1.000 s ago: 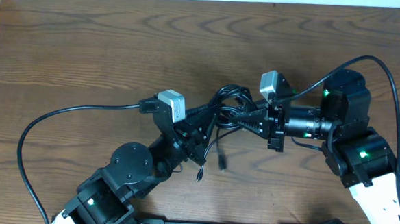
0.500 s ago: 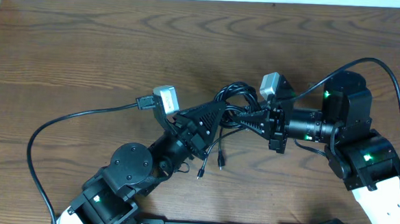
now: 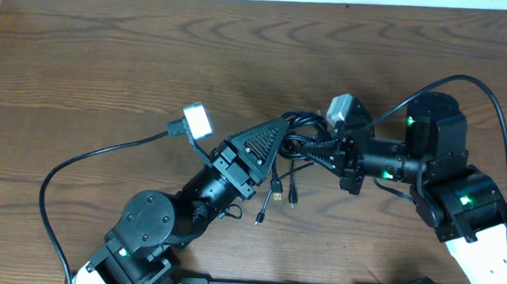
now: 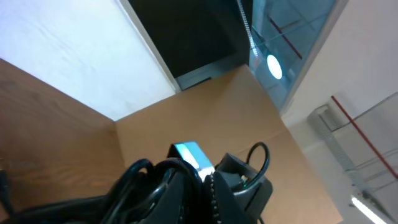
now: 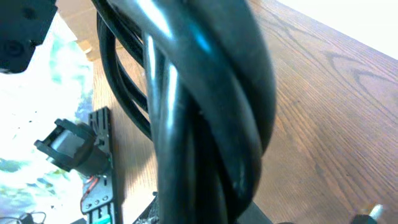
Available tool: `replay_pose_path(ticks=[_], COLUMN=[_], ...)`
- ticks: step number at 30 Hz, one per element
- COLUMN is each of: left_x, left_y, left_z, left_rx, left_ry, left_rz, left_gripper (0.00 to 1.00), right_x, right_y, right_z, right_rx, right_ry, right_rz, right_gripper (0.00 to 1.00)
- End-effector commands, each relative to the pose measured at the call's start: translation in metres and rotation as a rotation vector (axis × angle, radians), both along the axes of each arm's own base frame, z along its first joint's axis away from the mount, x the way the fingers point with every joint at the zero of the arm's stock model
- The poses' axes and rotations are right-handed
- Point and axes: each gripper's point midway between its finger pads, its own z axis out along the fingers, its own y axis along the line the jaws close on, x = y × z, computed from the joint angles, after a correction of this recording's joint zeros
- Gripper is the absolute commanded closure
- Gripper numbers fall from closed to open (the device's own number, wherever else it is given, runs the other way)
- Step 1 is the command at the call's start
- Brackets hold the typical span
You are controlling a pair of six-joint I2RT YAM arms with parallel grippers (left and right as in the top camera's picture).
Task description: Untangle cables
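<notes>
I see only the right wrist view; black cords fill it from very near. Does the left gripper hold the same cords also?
Observer: Yes. From overhead, the left gripper is shut on the cables, with its tip close to the right gripper, which is also shut on them.
Operator: Are any ends loose?
Observer: Three thin ends with plugs trail from the bunch over the table, on the side of the arms.
</notes>
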Motion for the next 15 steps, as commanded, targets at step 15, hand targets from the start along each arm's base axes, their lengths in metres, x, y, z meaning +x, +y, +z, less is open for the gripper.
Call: replay_pose_path(ticks=[15], left_x=[-0.003], left_y=[0.017], left_z=[0.02], left_rx=[0.239], left_ry=[-0.271], left_rz=[0.143], left_gripper=[0.56], right_x=[0.019], right_y=[-0.014], right_z=[-0.015], right_rx=[-0.034], right_ry=[0.054], right_rz=[-0.112], right_gripper=[0.99])
